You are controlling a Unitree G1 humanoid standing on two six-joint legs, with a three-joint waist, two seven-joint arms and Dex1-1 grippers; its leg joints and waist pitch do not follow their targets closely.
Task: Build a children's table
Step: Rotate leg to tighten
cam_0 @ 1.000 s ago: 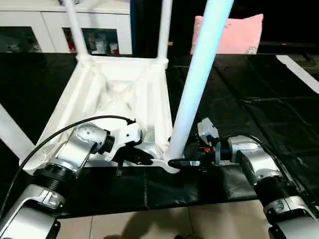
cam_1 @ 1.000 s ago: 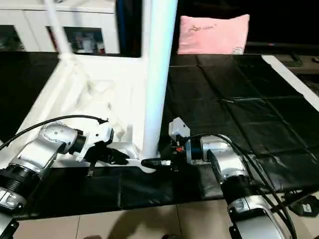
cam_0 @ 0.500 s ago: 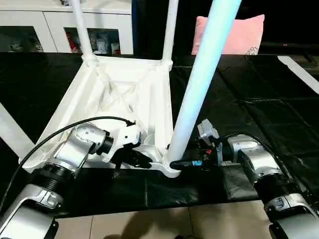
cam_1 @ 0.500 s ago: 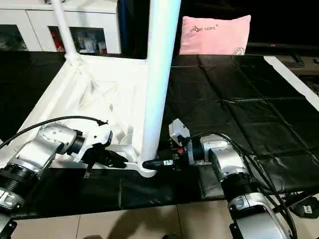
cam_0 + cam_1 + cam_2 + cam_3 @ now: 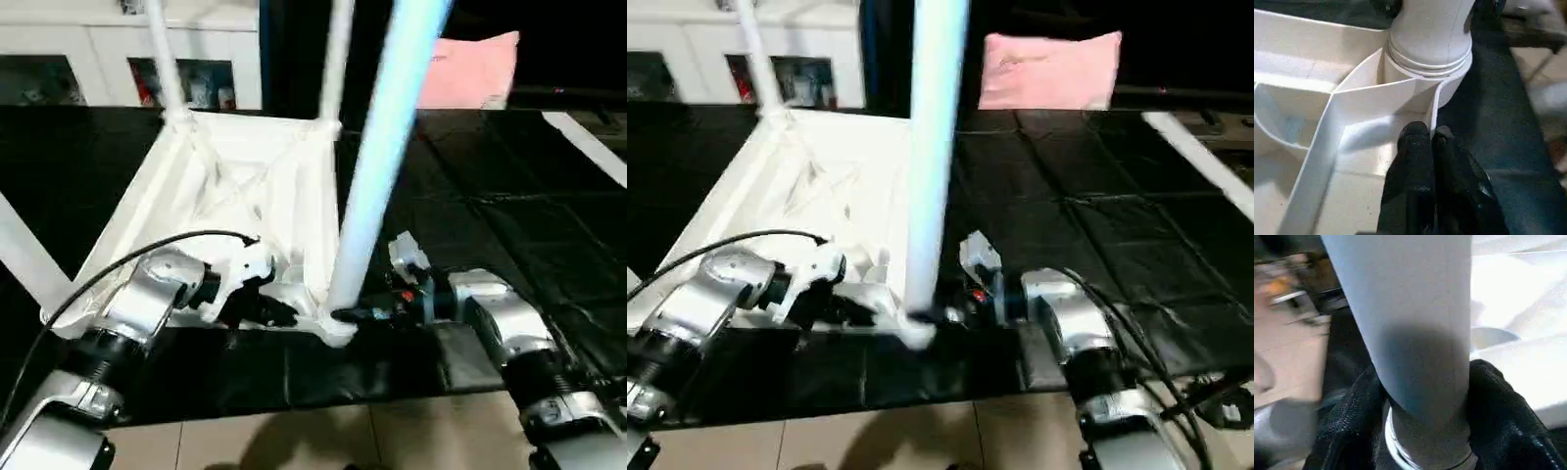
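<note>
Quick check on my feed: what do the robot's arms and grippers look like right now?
Both forearms are silver metal with dark ringed joints. The left arm has a white wrist housing and a looping black cable. The right arm carries a small white block. Each gripper has black, textured fingers.

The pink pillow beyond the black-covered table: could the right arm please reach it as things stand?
Probably not: the right end effector is clamped round the near white tube leg, and the pink pillow lies far back.

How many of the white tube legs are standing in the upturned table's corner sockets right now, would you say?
4: a white plastic tube leg at the near right corner, two at the far corners, and one at the near left, its socket hidden.
</note>
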